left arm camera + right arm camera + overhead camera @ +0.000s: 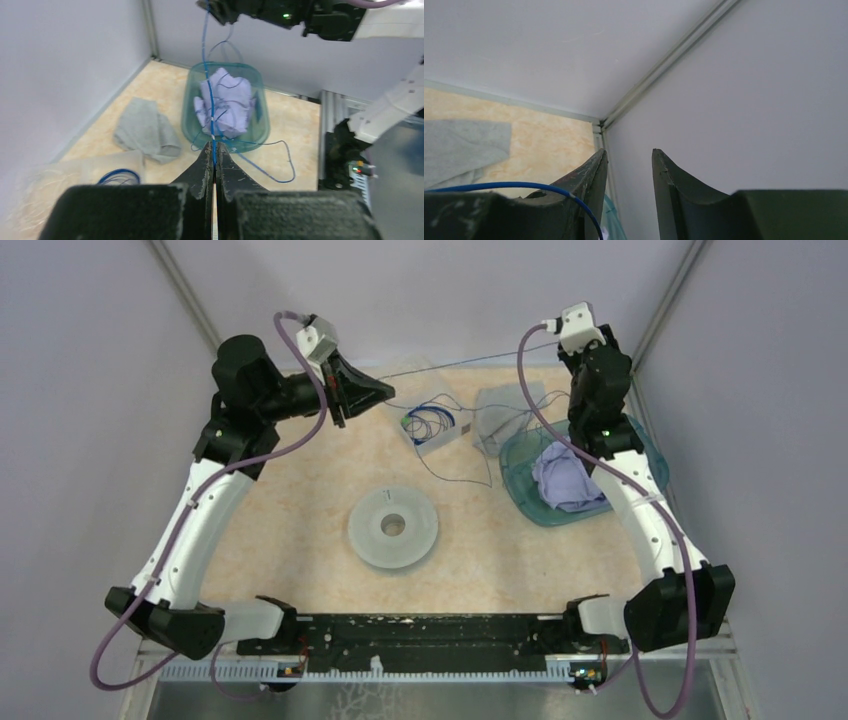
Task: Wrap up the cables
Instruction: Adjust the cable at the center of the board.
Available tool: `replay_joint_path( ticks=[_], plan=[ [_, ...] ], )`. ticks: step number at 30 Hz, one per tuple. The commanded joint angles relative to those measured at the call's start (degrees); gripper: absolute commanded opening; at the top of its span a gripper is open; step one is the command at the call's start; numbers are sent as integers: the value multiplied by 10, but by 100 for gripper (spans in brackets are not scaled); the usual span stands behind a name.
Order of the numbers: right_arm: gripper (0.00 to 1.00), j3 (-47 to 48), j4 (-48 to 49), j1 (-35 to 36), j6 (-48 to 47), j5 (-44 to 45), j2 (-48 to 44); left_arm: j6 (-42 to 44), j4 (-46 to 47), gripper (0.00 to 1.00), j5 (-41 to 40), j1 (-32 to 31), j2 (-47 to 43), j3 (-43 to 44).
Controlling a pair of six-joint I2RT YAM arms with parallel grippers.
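A very thin dark cable (460, 365) runs taut above the table's far side, from my left gripper (388, 390) to my right gripper (585, 365). In the left wrist view the cable (206, 75) looks blue and my left gripper (215, 146) is shut on it, with slack loops trailing over the table. In the right wrist view my right gripper (629, 152) stands open. There the cable (524, 186) lies across the outside of the left finger, not pinched. A pale grey spool (393, 527) lies flat mid-table, away from both grippers.
A teal tub (540, 505) with a crumpled purple cloth (565, 475) sits under the right arm. A grey cloth (500, 405) lies at the back. A coil of blue wire (430, 425) rests in a clear plastic box. Walls close in on three sides.
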Motion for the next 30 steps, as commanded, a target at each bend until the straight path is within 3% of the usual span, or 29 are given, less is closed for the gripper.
replay_joint_path(
  ticks=[1,9,15,30],
  plan=[
    [39,9,38,-13,-63,35,-18,92,-68,0,-100,19,-9,39],
    [42,27,14,-65,-74,15,-13,150,-119,0,-101,131,13,95],
    [43,29,-3,-73,-62,0,-10,159,-124,0,-69,139,15,101],
    [43,67,-19,-141,-77,1,10,285,-113,0,-288,218,37,192]
  ],
)
